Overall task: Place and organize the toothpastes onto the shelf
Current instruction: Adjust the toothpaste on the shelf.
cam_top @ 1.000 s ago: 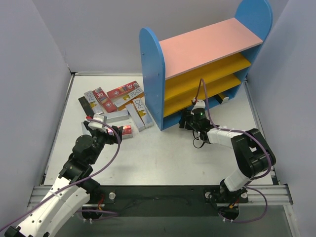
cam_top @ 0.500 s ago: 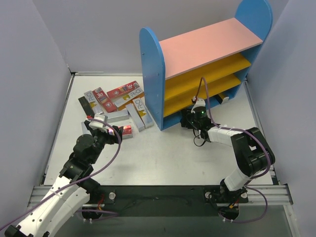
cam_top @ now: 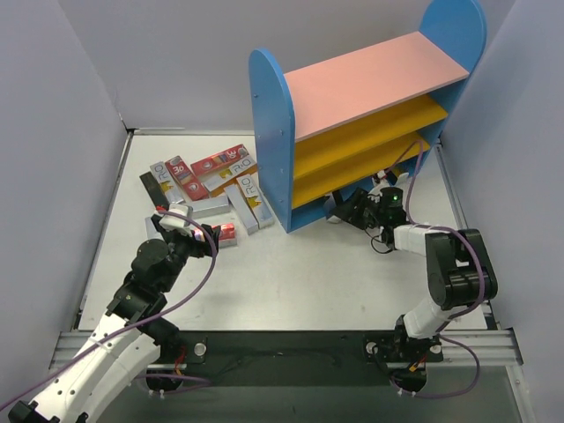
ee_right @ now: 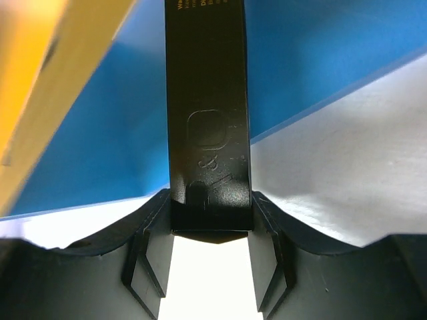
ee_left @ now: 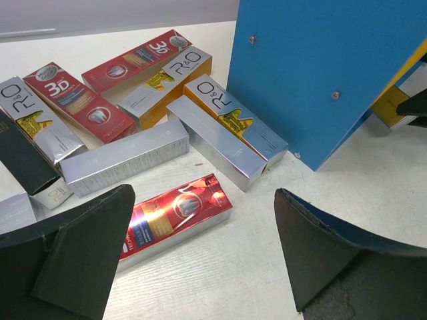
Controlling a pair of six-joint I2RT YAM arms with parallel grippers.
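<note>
So far shelved: one box at the right end of the lowest level (mostly hidden).
Right gripper (ee_right: 210,223): clamped on a black-faced toothpaste box (ee_right: 207,100) at the shelf's lowest level.
Left gripper (ee_left: 203,250): jaws wide, empty, above a red box (ee_left: 175,219).
Remaining: most toothpastes (cam_top: 207,185), piled on the table (cam_top: 291,282) left of the shelf.

The top camera looked down from behind the arms (cam_top: 132,300) over the whole counter (cam_top: 291,273) and shelf (cam_top: 370,79). The left wrist camera, low and near, shared its toothpastes (ee_left: 127,157) and blue side panel (ee_left: 320,67). The right wrist camera faced a black box (ee_right: 208,100) closely.
</note>
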